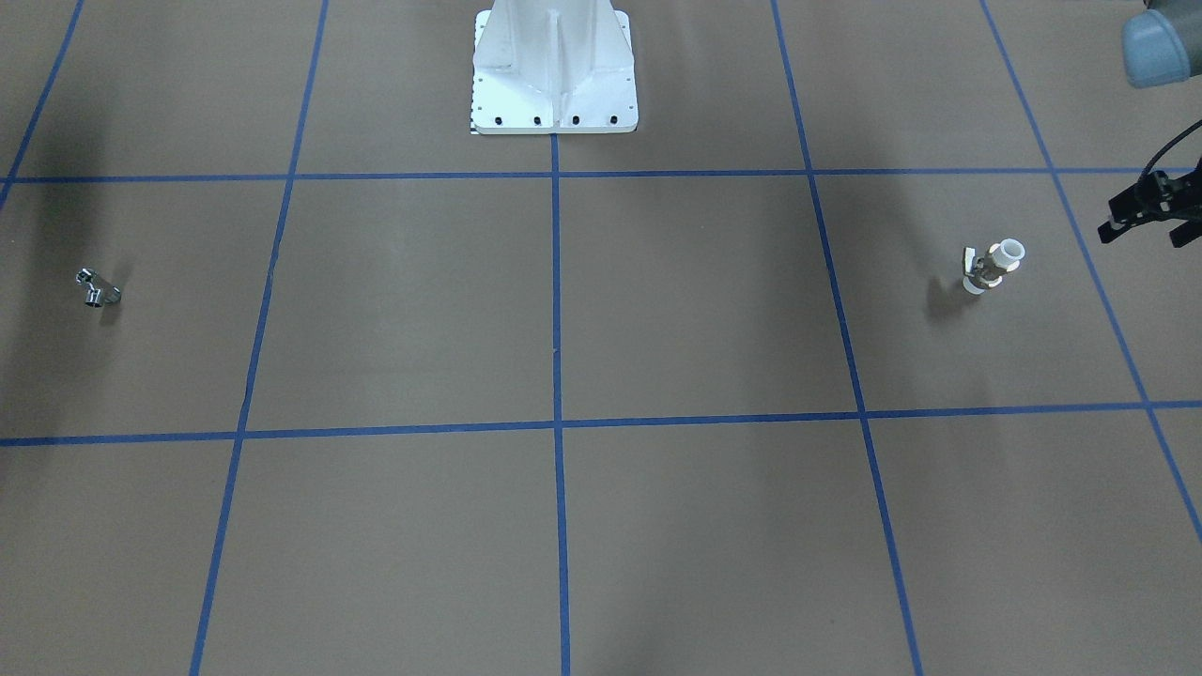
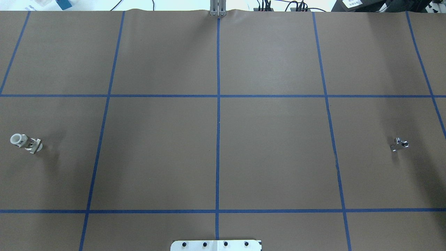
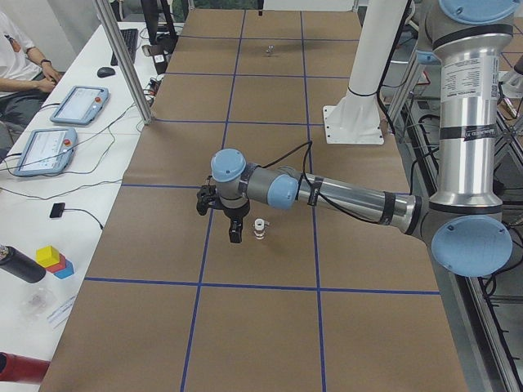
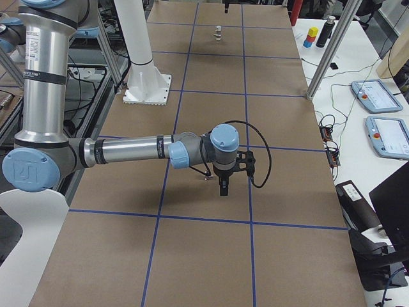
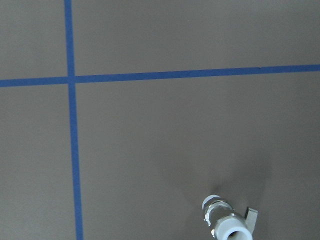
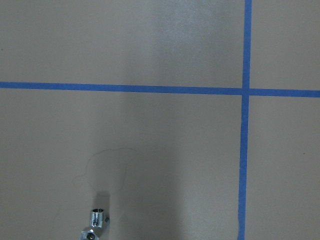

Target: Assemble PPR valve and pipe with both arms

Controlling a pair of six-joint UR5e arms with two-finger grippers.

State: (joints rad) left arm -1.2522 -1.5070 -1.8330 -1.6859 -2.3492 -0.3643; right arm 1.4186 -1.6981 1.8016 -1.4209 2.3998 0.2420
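Observation:
The PPR valve (image 1: pixel 991 268) stands on the brown table, with white ends, a silver middle and a pale side handle. It shows at the far left in the overhead view (image 2: pixel 26 143) and at the bottom edge of the left wrist view (image 5: pixel 227 222). My left gripper (image 1: pixel 1144 235) hovers just beside it with its fingers spread, open and empty; the exterior left view (image 3: pixel 218 222) shows it too. The chrome pipe (image 1: pixel 97 288) lies at the opposite end (image 2: pixel 399 144), low in the right wrist view (image 6: pixel 95 225). My right gripper (image 4: pixel 223 182) hangs next to it; it is open.
The white pedestal base (image 1: pixel 554 75) stands at the table's middle on the robot's side. Blue tape lines (image 2: pixel 218 139) grid the brown surface. Aluminium posts (image 3: pixel 122 61) and side tables with tablets (image 4: pixel 380 96) flank the operators' edge.

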